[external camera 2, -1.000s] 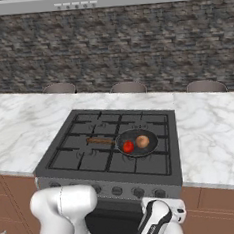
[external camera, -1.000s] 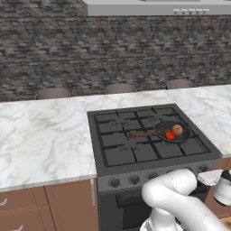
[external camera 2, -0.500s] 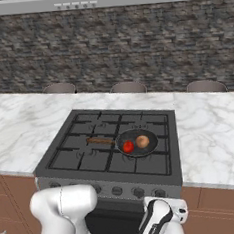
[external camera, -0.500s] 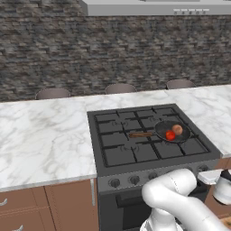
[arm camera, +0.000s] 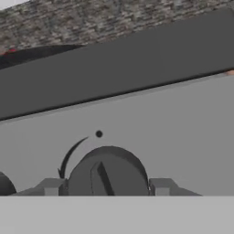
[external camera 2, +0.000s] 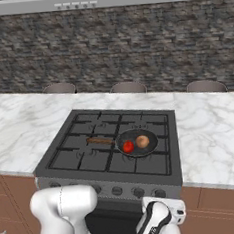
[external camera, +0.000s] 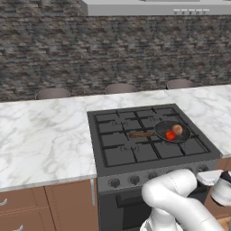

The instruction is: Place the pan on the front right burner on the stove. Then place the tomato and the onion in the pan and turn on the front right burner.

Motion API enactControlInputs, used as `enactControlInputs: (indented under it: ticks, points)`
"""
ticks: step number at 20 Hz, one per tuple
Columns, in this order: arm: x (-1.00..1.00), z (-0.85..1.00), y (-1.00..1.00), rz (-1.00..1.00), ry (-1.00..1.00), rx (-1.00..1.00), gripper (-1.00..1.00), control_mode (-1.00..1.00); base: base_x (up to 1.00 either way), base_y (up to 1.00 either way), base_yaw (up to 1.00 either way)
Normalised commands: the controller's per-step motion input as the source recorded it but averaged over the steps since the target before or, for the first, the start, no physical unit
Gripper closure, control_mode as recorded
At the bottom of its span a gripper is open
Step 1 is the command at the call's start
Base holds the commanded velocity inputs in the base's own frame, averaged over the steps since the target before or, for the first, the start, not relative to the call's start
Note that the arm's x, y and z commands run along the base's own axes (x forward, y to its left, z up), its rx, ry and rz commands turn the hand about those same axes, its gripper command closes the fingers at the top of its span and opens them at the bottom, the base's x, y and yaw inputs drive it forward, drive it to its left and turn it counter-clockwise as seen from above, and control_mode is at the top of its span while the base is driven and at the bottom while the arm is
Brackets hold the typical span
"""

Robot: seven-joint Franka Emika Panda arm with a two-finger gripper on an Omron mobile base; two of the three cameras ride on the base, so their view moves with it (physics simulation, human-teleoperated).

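The black pan [external camera: 163,127] [external camera 2: 133,135] rests on the right-hand grates of the stove [external camera: 131,153] [external camera 2: 87,156], its wooden handle [external camera: 140,134] pointing left. It covers the front right burner. Inside it lie the red tomato [external camera: 170,135] [external camera 2: 128,146] and the brownish onion [external camera: 177,129] [external camera 2: 142,141], side by side. Low at the stove's grey front panel, my gripper [arm camera: 107,188] faces a round dark knob [arm camera: 107,173]. One fingertip [arm camera: 51,187] sits against each side of that knob, so the jaws are closed on it.
More knobs [external camera: 114,182] [external camera 2: 117,190] line the front panel, one just left of the held knob [arm camera: 3,186]. Marble counters [external camera: 40,140] [external camera 2: 215,130] flank the stove, with stool backs [external camera 2: 128,87] behind and brown cabinets [external camera: 67,203] below.
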Motion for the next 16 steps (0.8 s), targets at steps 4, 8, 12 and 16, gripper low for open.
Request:
enactControlInputs:
  ticks: [4,8,12,16]
  points:
    - [-0.01,0.00,0.15,0.00,-0.22,-0.15,1.00,-1.00,0.00,0.00,0.00]
    - [0.00,0.00,0.14,0.00,-0.20,-0.21,1.00,-1.00,0.00,0.00,0.00]
    - [0.00,0.00,0.09,0.00,-0.22,-0.28,1.00,-1.00,0.00,0.00,0.00]
    - [0.00,0.00,0.10,0.00,-0.23,-0.34,1.00,-1.00,0.00,0.00,0.00]
